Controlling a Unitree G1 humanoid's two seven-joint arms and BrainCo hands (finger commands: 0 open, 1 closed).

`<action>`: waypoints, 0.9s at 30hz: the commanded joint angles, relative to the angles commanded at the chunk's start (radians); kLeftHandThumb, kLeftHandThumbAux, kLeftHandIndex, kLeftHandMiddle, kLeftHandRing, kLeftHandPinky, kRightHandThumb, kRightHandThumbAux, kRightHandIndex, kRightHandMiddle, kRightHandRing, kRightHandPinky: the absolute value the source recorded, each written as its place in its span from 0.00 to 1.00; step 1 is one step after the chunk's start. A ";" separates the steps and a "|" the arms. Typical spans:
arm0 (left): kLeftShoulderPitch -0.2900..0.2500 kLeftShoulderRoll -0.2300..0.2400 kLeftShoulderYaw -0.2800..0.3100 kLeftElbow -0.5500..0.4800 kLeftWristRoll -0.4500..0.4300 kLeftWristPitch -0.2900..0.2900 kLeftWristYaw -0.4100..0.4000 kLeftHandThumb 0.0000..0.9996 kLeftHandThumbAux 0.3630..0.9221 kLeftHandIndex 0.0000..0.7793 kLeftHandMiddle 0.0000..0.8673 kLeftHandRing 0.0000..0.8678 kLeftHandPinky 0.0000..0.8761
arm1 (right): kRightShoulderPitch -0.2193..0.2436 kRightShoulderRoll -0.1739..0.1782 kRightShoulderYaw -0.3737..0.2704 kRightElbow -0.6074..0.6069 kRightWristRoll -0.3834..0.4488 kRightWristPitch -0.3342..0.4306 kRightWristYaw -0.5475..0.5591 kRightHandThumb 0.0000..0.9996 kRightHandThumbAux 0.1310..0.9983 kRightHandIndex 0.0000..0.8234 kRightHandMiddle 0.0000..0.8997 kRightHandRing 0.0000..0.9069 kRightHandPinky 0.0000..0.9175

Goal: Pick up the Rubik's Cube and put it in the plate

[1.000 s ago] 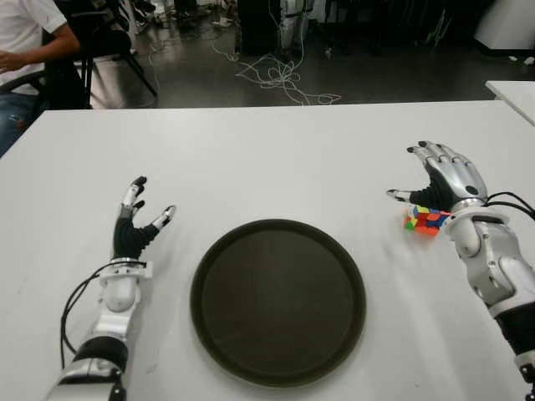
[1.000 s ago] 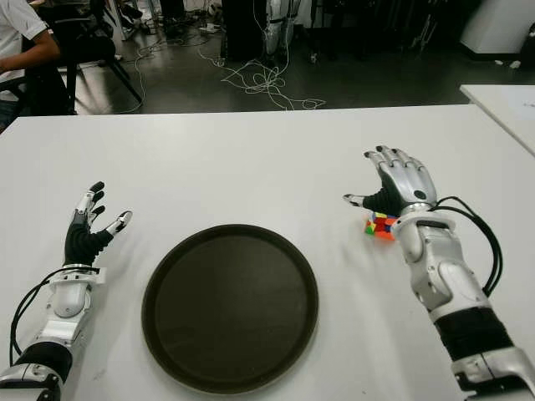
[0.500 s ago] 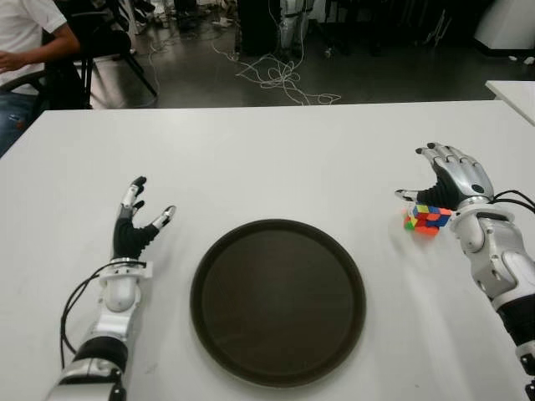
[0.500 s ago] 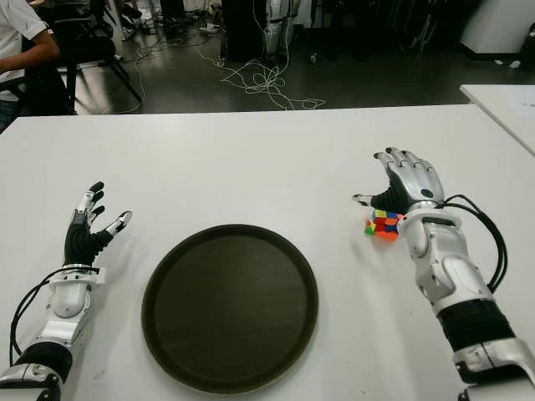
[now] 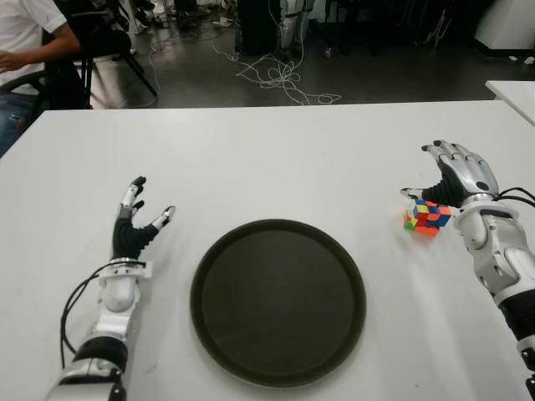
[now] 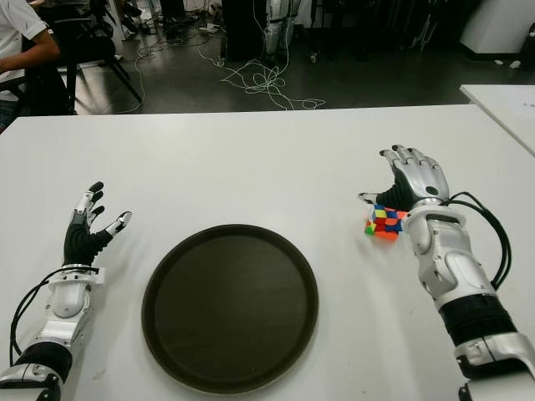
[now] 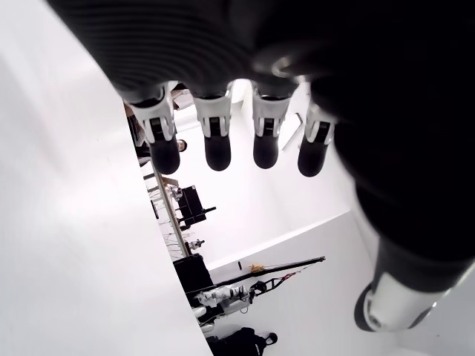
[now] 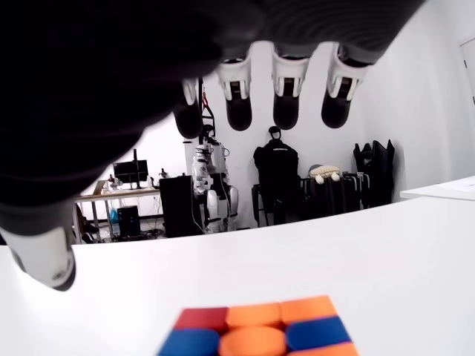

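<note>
In the left eye view we see the Rubik's Cube (image 5: 427,217) sitting on the white table (image 5: 276,159), well to the right of the plate (image 5: 277,301). Our right robot hand (image 5: 456,174) hovers just behind and over the cube with fingers spread, holding nothing. Whether the thumb touches the cube we cannot tell. Our left robot hand (image 5: 136,219) shows to the left of the plate, fingers spread and empty. A person (image 5: 25,38) sits beyond the table's far left corner.

In the right eye view the plate (image 6: 230,307) is a dark, round, shallow dish with a low rim, and nothing lies in it. The cube (image 6: 383,222) stands apart from it, at the thumb side of the right robot hand (image 6: 411,180).

The left wrist view shows that hand's straight fingertips (image 7: 216,150), bare table and the room beyond.

The right wrist view has the cube's (image 8: 260,337) orange, red and blue top squares below the extended fingertips (image 8: 286,107), none of them on it.

We judge the cube light, rigid and smooth-faced, somewhat slippery. Taking it on two opposite flat faces, thumb against fingers, should hold best; a corner grip could twist a layer or slip.
</note>
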 joint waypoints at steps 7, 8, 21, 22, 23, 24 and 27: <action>0.003 0.001 0.002 -0.001 -0.005 -0.009 -0.010 0.43 0.58 0.03 0.07 0.04 0.00 | -0.010 0.005 0.002 0.038 0.018 -0.017 -0.006 0.17 0.45 0.00 0.00 0.00 0.00; 0.004 0.001 0.002 -0.002 -0.005 -0.009 -0.011 0.43 0.58 0.03 0.07 0.04 0.00 | -0.012 0.005 0.003 0.043 0.019 -0.020 -0.007 0.17 0.45 0.00 0.00 0.00 0.00; 0.012 -0.003 0.000 -0.027 -0.016 -0.003 -0.024 0.44 0.60 0.03 0.06 0.03 0.00 | -0.021 0.011 0.007 0.073 0.041 -0.028 0.007 0.16 0.41 0.00 0.00 0.00 0.00; 0.013 -0.003 0.000 -0.028 -0.017 -0.003 -0.025 0.44 0.61 0.03 0.06 0.03 0.00 | -0.021 0.011 0.007 0.075 0.042 -0.028 0.008 0.16 0.41 0.00 0.00 0.00 0.00; 0.010 -0.001 0.003 -0.016 -0.020 -0.002 -0.029 0.43 0.61 0.03 0.06 0.03 0.00 | -0.023 0.013 0.008 0.080 0.044 -0.030 0.007 0.17 0.41 0.00 0.00 0.00 0.00; 0.007 0.000 0.005 -0.006 -0.022 -0.001 -0.032 0.43 0.61 0.03 0.06 0.03 0.00 | -0.024 0.014 0.009 0.085 0.045 -0.032 0.006 0.17 0.41 0.00 0.00 0.00 0.00; 0.002 0.002 0.008 0.006 -0.022 0.003 -0.032 0.42 0.62 0.02 0.06 0.03 0.00 | -0.027 0.019 0.013 0.093 0.051 -0.034 0.004 0.16 0.41 0.00 0.00 0.00 0.01</action>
